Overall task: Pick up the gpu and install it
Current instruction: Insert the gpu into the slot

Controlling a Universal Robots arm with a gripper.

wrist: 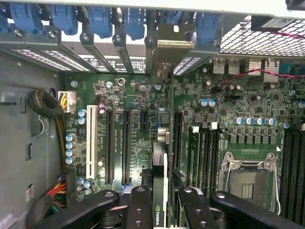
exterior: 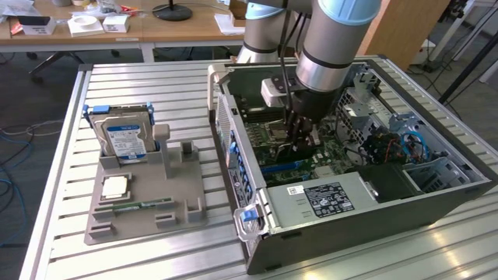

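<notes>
Wrist view: gripper (wrist: 164, 202) apparently clasps gpu (wrist: 160, 164).

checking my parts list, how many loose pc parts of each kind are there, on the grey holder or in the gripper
hard drive: 1
processor chip: 1
memory stick: 1
gpu: 1
total: 4
</notes>
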